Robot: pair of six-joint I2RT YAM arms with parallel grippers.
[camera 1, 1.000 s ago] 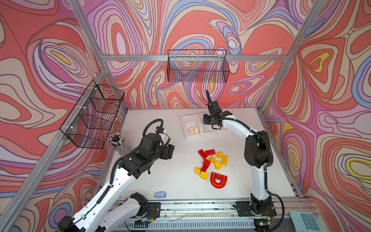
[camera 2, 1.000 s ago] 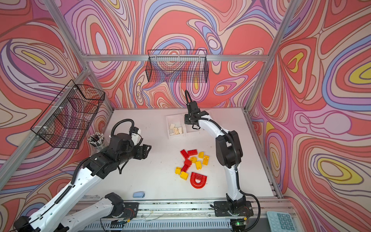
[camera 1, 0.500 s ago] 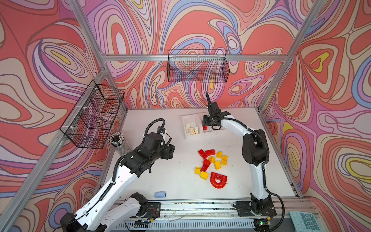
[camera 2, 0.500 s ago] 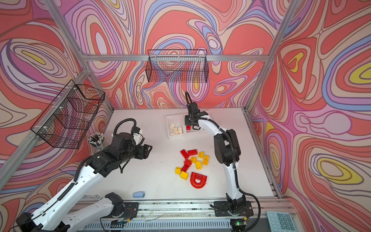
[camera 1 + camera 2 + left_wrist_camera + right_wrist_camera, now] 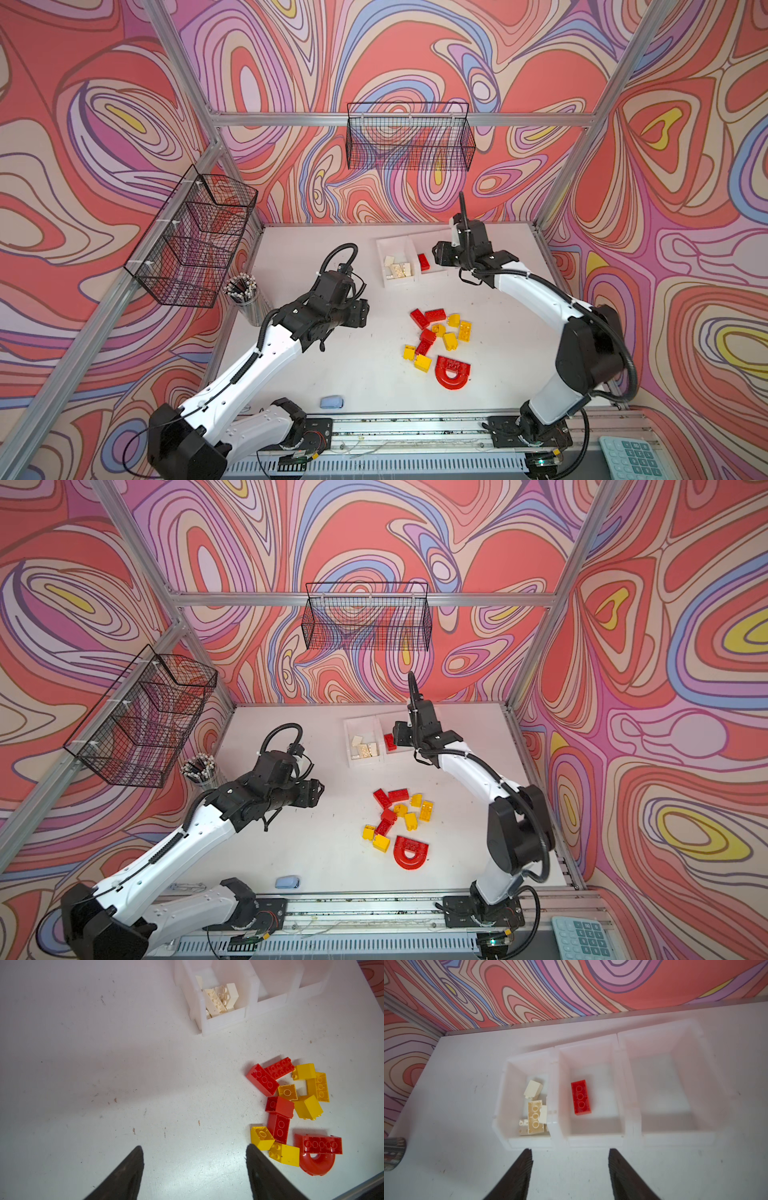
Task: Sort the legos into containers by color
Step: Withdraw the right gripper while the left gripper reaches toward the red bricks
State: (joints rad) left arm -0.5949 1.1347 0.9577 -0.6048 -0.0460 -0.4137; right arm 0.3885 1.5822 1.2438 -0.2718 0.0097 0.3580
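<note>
Three joined white containers (image 5: pixel 593 1138) stand at the back of the table. The leftmost one (image 5: pixel 399 282) holds several cream legos (image 5: pixel 534 1109), and the middle one holds one red brick (image 5: pixel 581 1097), seen in both top views (image 5: pixel 424 262) (image 5: pixel 389 742). The third is empty in the right wrist view. My right gripper (image 5: pixel 570 1153) hangs open and empty over the bins (image 5: pixel 436 253). A pile of red and yellow legos (image 5: pixel 436 332) and a red arch (image 5: pixel 453 372) lie mid-table. My left gripper (image 5: pixel 194 1151) is open above bare table, left of the pile (image 5: pixel 363 311).
A metal pencil cup (image 5: pixel 245 295) stands at the table's left edge. Black wire baskets hang on the left wall (image 5: pixel 195 237) and the back wall (image 5: pixel 409 137). A pale blue block (image 5: pixel 331 402) lies near the front edge. A calculator (image 5: pixel 627 457) sits outside, front right.
My right gripper has gone from shut to open over the bins, and the red brick now lies loose in the middle container. My left arm has barely shifted.
</note>
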